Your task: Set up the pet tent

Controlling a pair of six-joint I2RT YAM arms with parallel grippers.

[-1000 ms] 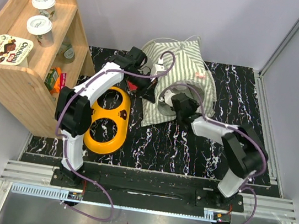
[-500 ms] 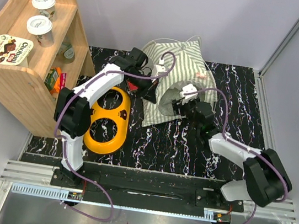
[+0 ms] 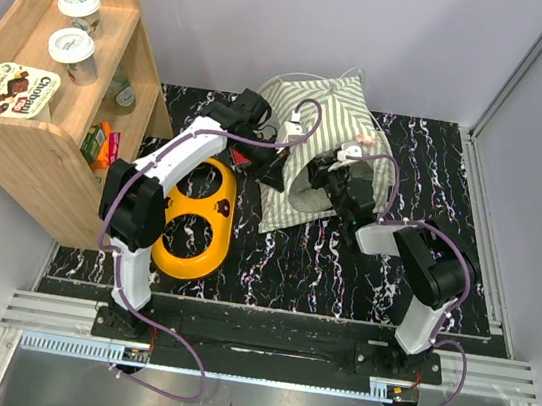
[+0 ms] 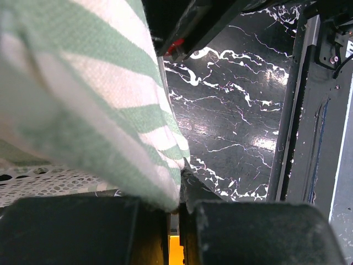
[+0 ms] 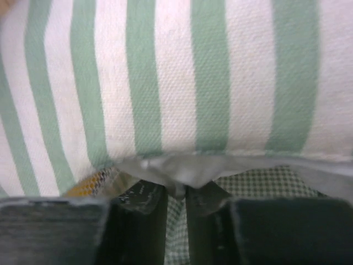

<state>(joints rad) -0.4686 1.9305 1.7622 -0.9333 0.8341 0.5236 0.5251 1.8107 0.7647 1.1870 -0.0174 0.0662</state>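
The pet tent (image 3: 335,121) stands a little askew at the back middle of the black marbled table, propped up, its green-and-white striped fabric open at the front. My left gripper (image 3: 274,170) is at its left edge and is shut on a striped fold (image 4: 160,182). Close up, the left gripper (image 4: 179,203) has its jaws pressed together with the cloth coming out of them. My right gripper (image 3: 330,168) sits on the tent's front side. In the right wrist view the right gripper (image 5: 185,193) pinches a pale grey hem of the tent, with striped cloth (image 5: 182,77) above it. A small-checked cushion (image 5: 253,176) shows underneath.
A yellow two-hole bowl stand (image 3: 198,218) lies on the table left of the tent. A wooden shelf (image 3: 27,144) with cups and a carton stands at the far left. A black rail (image 4: 309,110) edges the table.
The right arm swung over and its gripper moved up from the tent's front opening onto the hem, opening wide and then closing on it. The left arm kept its hold and barely moved.
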